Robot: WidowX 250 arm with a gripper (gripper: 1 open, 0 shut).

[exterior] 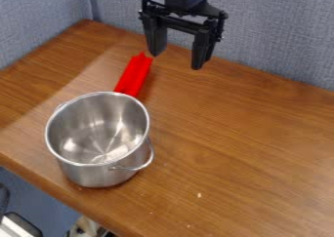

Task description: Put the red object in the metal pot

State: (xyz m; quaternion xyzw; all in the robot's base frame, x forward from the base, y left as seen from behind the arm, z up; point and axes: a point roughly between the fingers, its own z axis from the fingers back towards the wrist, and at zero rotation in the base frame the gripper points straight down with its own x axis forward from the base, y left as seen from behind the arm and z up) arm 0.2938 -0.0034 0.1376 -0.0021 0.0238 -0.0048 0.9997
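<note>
Wooden surface point(248, 134) carries the red bar point(133, 73), touching the steel pot point(100, 138) behind its rim. Our gripper point(182, 52) hangs open above, right of the bar; we should centre over it, jaws straddling its narrow width.

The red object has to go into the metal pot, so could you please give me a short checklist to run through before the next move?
1. Tool open, nothing between its fingers: ok.
2. Tool above the red object: not ok, it hangs off to its right in the picture.
3. Red object lying flat on the table, unobstructed: ok.
4. Metal pot upright and empty: ok.
5. Red object clear of the pot's rim: cannot tell.
</note>
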